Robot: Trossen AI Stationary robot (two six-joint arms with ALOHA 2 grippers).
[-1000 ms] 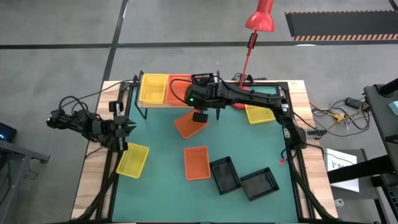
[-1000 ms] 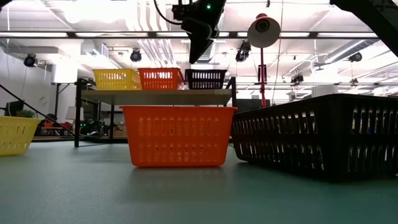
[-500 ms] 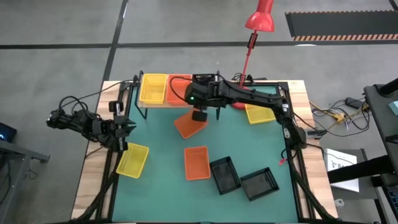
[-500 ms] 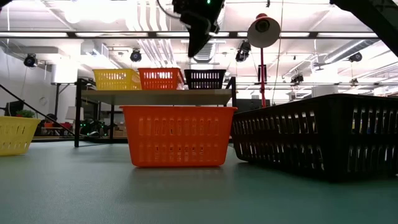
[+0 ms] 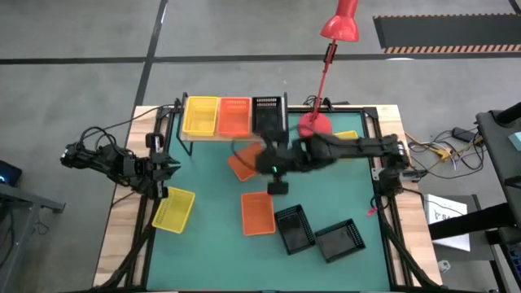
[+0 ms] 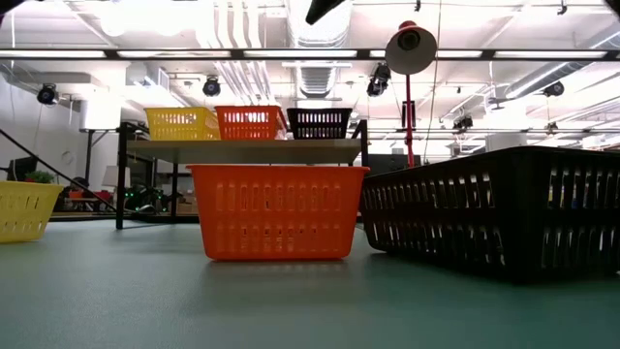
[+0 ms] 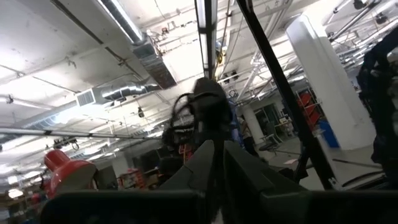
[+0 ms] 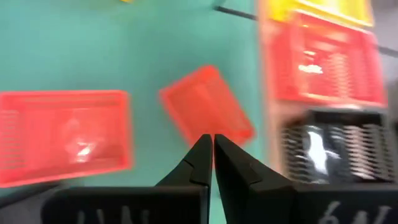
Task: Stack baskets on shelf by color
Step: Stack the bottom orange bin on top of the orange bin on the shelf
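Note:
The wooden shelf [image 5: 232, 134] stands at the table's far side. Side by side on its top rest one yellow basket [image 5: 200, 116], one red-orange basket [image 5: 234, 116] and one black basket [image 5: 269, 115]. On the green table lie two red-orange baskets [image 5: 242, 167] [image 5: 257, 213], two black baskets [image 5: 294, 229] [image 5: 339, 240], a yellow basket [image 5: 173, 209] and another yellow basket [image 5: 348, 136] partly under the right arm. My right gripper [image 5: 277, 185] [image 8: 213, 148] hovers shut and empty above the table's middle. My left gripper [image 5: 168, 168] [image 7: 214, 162] waits shut at the left edge.
A red desk lamp [image 5: 313, 124] stands at the far right beside the shelf, its shade [image 6: 411, 47] high above. Black frame rails run along the table's edges. Bare green surface lies between the left yellow basket and the middle red-orange baskets.
My right gripper has drawn back from in front of the shelf toward the table's near edge and slightly right, rising until only its tip shows at the top of the low view. The baskets have stayed where they were.

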